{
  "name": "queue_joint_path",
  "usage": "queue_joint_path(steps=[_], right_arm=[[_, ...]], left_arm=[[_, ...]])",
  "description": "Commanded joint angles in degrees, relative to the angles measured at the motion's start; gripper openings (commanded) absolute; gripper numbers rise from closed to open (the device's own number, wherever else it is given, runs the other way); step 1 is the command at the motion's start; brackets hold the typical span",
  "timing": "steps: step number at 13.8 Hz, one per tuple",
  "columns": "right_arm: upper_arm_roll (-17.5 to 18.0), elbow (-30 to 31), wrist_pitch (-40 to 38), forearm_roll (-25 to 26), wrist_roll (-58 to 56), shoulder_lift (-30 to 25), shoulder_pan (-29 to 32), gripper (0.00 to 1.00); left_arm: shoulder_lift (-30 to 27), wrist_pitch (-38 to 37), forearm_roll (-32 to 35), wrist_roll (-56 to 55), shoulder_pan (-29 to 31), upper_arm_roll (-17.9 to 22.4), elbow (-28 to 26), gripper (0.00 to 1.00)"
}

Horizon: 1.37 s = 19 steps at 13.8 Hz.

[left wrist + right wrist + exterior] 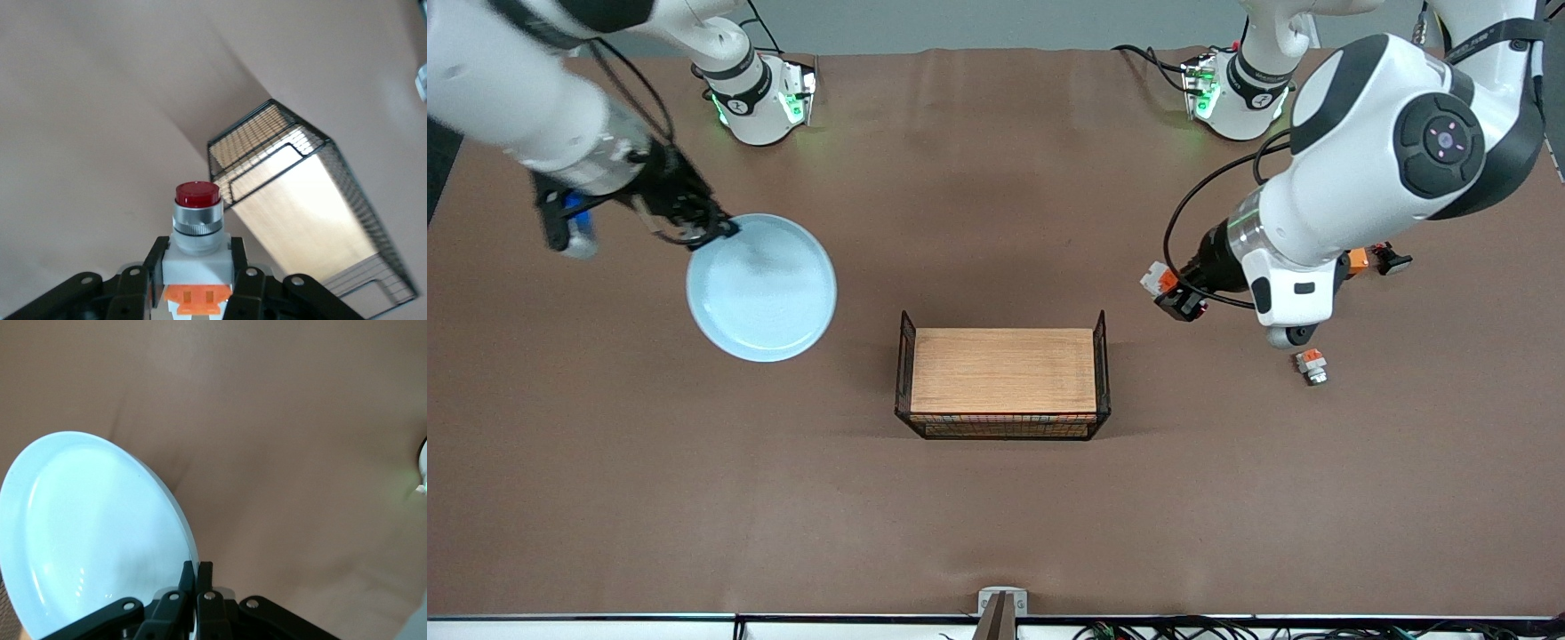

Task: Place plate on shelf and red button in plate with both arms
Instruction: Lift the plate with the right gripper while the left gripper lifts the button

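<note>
Right gripper (713, 227) pinching the pale blue plate (761, 286) by its rim, toward the right arm's end. Left gripper (1178, 300) clamped on the red button (197, 195), cap aimed away from the wire-sided wooden tray (1003, 370) lying between both arms.
</note>
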State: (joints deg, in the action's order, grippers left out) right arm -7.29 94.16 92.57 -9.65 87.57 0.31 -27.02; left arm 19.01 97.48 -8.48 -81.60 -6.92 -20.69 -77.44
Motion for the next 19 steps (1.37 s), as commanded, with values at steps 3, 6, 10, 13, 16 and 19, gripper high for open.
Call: queue_joint_path(steps=[3, 6, 10, 13, 16, 19], right_arm=[[-0.4, 0.0, 6.6, 4.6, 21.6, 0.5, -13.3, 0.00], [-0.3, -0.1, 11.2, 8.9, 36.7, 3.5, -20.6, 0.00], [-0.4, -1.3, 17.6, 13.3, 50.0, 10.9, -26.4, 0.00], [-0.4, -6.9, 18.4, 14.6, 53.3, 18.2, -27.3, 0.00], [-0.5, -9.2, 22.8, 15.5, 55.5, 22.7, -27.2, 0.00], [-0.6, -10.5, 25.0, 15.7, 57.2, 26.6, -27.4, 0.00]], left_arm=[[0.9, 2.4, 1.0, -15.7, -3.1, 0.0, 1.7, 0.30], [1.3, 4.6, 2.1, -21.9, -4.4, -0.1, 1.7, 0.30], [1.7, 7.3, 4.2, -28.3, -5.9, 0.0, 1.7, 0.30], [2.2, 7.8, 5.0, -29.7, -6.8, 0.3, 1.7, 0.30], [2.6, 7.8, 5.2, -29.8, -6.8, 0.3, 1.7, 0.30], [2.6, 7.8, 5.5, -29.8, -6.8, 0.2, 1.6, 0.30]])
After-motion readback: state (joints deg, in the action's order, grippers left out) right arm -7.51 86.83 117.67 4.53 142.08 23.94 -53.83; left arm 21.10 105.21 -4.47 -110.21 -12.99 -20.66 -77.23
